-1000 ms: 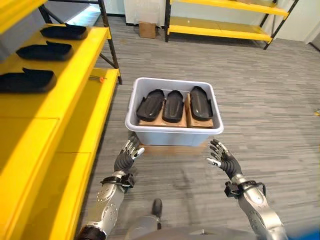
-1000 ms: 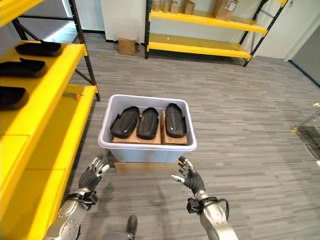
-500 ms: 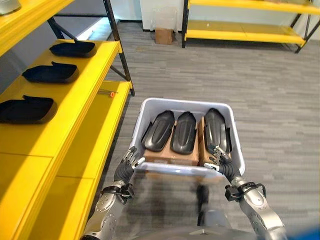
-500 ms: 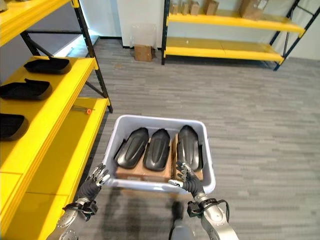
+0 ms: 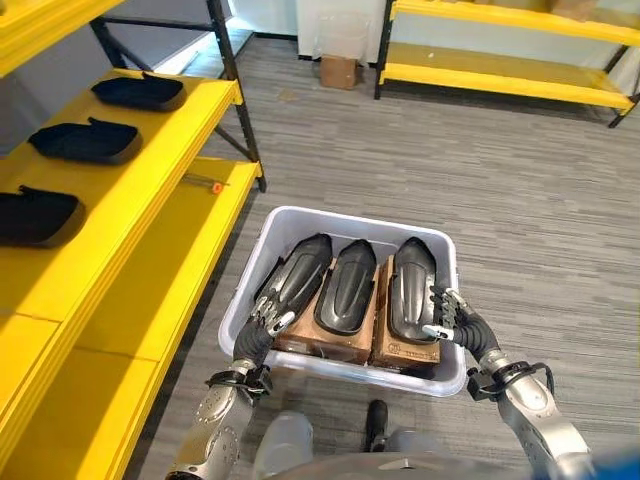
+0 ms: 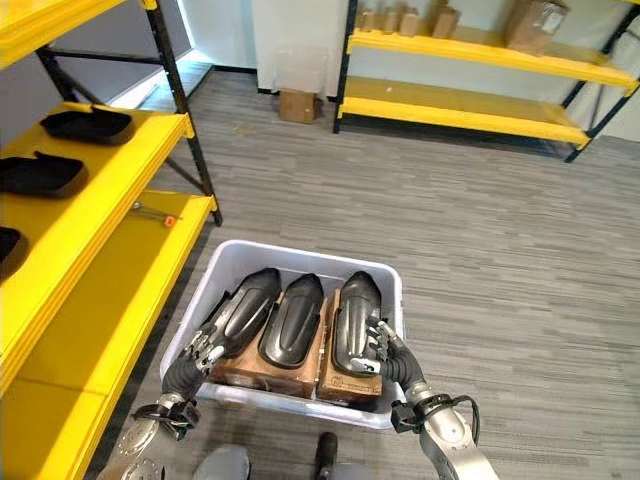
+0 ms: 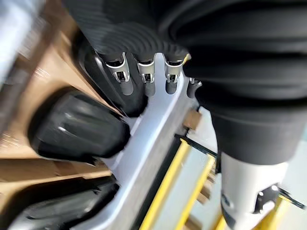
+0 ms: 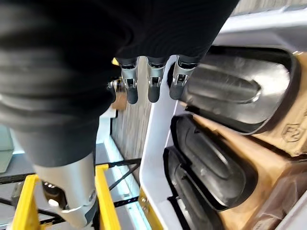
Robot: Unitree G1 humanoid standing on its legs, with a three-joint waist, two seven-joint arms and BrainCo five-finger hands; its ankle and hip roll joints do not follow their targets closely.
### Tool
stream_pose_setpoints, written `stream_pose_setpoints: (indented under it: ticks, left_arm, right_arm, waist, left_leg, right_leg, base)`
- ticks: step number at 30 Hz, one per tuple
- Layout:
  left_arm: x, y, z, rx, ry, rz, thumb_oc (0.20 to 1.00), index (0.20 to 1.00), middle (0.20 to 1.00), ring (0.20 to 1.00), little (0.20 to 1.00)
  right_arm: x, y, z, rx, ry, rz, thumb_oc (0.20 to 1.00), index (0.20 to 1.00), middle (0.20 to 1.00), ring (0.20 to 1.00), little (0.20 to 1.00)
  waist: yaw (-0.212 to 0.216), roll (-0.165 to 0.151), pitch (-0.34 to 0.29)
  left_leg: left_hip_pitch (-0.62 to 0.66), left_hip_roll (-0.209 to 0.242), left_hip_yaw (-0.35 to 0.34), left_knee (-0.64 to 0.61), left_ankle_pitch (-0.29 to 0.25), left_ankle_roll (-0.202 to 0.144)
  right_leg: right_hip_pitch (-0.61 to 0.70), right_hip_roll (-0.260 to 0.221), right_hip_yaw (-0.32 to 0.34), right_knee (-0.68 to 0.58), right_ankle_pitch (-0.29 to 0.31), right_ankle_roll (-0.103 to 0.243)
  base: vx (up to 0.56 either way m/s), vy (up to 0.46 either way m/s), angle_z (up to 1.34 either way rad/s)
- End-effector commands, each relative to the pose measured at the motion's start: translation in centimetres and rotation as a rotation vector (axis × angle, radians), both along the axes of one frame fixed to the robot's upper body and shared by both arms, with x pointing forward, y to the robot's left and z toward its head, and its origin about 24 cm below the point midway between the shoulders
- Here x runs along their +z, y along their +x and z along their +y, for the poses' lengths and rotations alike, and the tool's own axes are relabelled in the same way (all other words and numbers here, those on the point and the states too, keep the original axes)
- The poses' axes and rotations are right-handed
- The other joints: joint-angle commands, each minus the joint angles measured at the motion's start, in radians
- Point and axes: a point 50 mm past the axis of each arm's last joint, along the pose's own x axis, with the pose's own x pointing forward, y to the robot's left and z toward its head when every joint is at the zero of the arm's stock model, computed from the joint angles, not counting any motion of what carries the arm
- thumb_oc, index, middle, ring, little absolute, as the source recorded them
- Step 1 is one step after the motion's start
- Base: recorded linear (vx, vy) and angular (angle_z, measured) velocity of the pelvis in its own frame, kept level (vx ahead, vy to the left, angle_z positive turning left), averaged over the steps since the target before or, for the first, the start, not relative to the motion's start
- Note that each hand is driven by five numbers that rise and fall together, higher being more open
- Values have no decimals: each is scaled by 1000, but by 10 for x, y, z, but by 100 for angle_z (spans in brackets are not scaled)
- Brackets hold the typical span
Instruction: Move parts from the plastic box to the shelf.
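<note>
A pale grey plastic box (image 5: 343, 216) stands on the floor and holds three black shell-shaped parts lying side by side on cardboard cartons: left (image 5: 297, 278), middle (image 5: 348, 285), right (image 5: 411, 288). My left hand (image 5: 260, 326) reaches over the near left rim, open, with its fingers (image 7: 144, 76) straight above the left part's near end (image 7: 76, 127). My right hand (image 5: 456, 320) is open beside the right part's near end, its fingers (image 8: 151, 81) straight by the part (image 8: 235, 91). The yellow shelf (image 5: 130, 230) runs along the left.
Three black parts (image 5: 140, 92) (image 5: 85, 140) (image 5: 35, 215) lie on the shelf's upper level. A small orange-tipped item (image 5: 217, 187) lies on the lower level. More yellow shelving (image 5: 500, 70) and a cardboard carton (image 5: 338, 70) stand at the back. Grey floor spreads right of the box.
The camera has moved forward, so the box shows closer and lower. Both hands went from in front of the box to over its near rim, at the parts' near ends.
</note>
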Motion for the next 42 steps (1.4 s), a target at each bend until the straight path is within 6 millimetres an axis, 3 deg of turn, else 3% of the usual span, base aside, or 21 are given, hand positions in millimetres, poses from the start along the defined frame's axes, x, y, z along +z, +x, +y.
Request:
stream_pose_setpoints:
  ticks: [1, 4, 6, 13, 19, 24, 28, 29, 31, 33, 38, 42]
  left_arm:
    - [21, 12, -2, -16, -10, -121, 1000, 1000, 1000, 1000, 1000]
    - [18, 9, -3, -14, -22, -113, 1000, 1000, 1000, 1000, 1000]
    - [18, 8, -2, -20, -26, -113, 1000, 1000, 1000, 1000, 1000]
    - [21, 6, 13, -10, 40, -121, 1000, 1000, 1000, 1000, 1000]
    - [26, 8, 14, -5, 45, -141, 1000, 1000, 1000, 1000, 1000]
    - [40, 21, 12, -8, 45, -214, 1000, 1000, 1000, 1000, 1000]
    - [59, 37, 8, -18, 59, -301, 1000, 1000, 1000, 1000, 1000]
    - [84, 57, -2, -25, 38, -419, 1000, 1000, 1000, 1000, 1000]
    - [88, 60, -4, -27, 36, -436, 1000, 1000, 1000, 1000, 1000]
    - [102, 72, -15, -44, 14, -499, 1000, 1000, 1000, 1000, 1000]
    - [116, 87, -33, -52, -16, -550, 1000, 1000, 1000, 1000, 1000]
    - [121, 91, -39, -55, -27, -571, 1000, 1000, 1000, 1000, 1000]
  right_arm:
    - [25, 11, -8, -21, 0, -147, 1000, 1000, 1000, 1000, 1000]
    - [21, 8, -9, -26, 5, -129, 1000, 1000, 1000, 1000, 1000]
    - [20, 6, -10, -33, 8, -123, 1000, 1000, 1000, 1000, 1000]
    - [12, 2, -4, -14, -6, -85, 1000, 1000, 1000, 1000, 1000]
    - [17, 4, -7, -38, -3, -113, 1000, 1000, 1000, 1000, 1000]
    - [30, 14, -12, -81, -51, -194, 1000, 1000, 1000, 1000, 1000]
    - [52, 31, -23, -120, -234, -315, 1000, 1000, 1000, 1000, 1000]
    - [74, 56, -25, -176, -296, -419, 1000, 1000, 1000, 1000, 1000]
    - [78, 62, -25, -182, -309, -433, 1000, 1000, 1000, 1000, 1000]
    - [94, 84, -20, -210, -359, -495, 1000, 1000, 1000, 1000, 1000]
    - [118, 116, -14, -296, -439, -572, 1000, 1000, 1000, 1000, 1000]
    - [127, 124, -14, -337, -477, -604, 1000, 1000, 1000, 1000, 1000]
  waist:
    - [-3, 30, -38]
    - [-11, 57, -58]
    - [-12, 58, -68]
    - [-10, 17, -78]
    - [-17, 8, -83]
    - [-28, 6, -77]
    - [-33, 15, -46]
    - [-36, 31, 20]
    - [-36, 35, 35]
    - [-36, 49, 83]
    - [-32, 60, 144]
    - [-32, 56, 176]
  left_leg:
    - [126, 134, 72, -364, 238, -12]
    - [164, 138, 106, -408, 191, -17]
    - [177, 117, 118, -408, 172, -17]
    - [226, 58, 224, -405, 92, 13]
    - [234, 53, 242, -405, 80, 15]
    - [218, 60, 251, -406, 83, 7]
    - [169, 66, 247, -403, 95, 1]
    - [80, 67, 235, -379, 117, -10]
    - [61, 65, 230, -374, 121, -11]
    - [-1, 65, 228, -357, 133, -14]
    - [-65, 58, 253, -357, 154, -15]
    - [-96, 54, 261, -349, 157, -16]
  right_leg:
    - [79, -64, 64, 50, -34, 123]
    - [86, -81, 80, 49, -39, 136]
    - [97, -104, 86, 33, -20, 147]
    - [95, -200, 106, 28, 30, 208]
    - [97, -211, 99, 26, 35, 219]
    - [82, -212, 95, 23, 34, 222]
    - [34, -211, 92, 29, 37, 221]
    - [-52, -216, 93, 54, 46, 218]
    - [-72, -217, 95, 60, 48, 217]
    - [-146, -221, 109, 84, 61, 216]
    - [-243, -226, 142, 89, 97, 225]
    - [-280, -229, 154, 86, 113, 228]
  base:
    - [63, 172, 14]
    - [79, 188, -14]
    - [145, 228, -72]
    - [90, 186, -18]
    - [60, 33, -5]
    - [27, -4, -9]
    - [-153, -6, -5]
    - [-281, -3, 5]
    - [-253, -3, 17]
    - [-239, 10, 11]
    - [-131, 20, -11]
    - [-58, -8, -16]
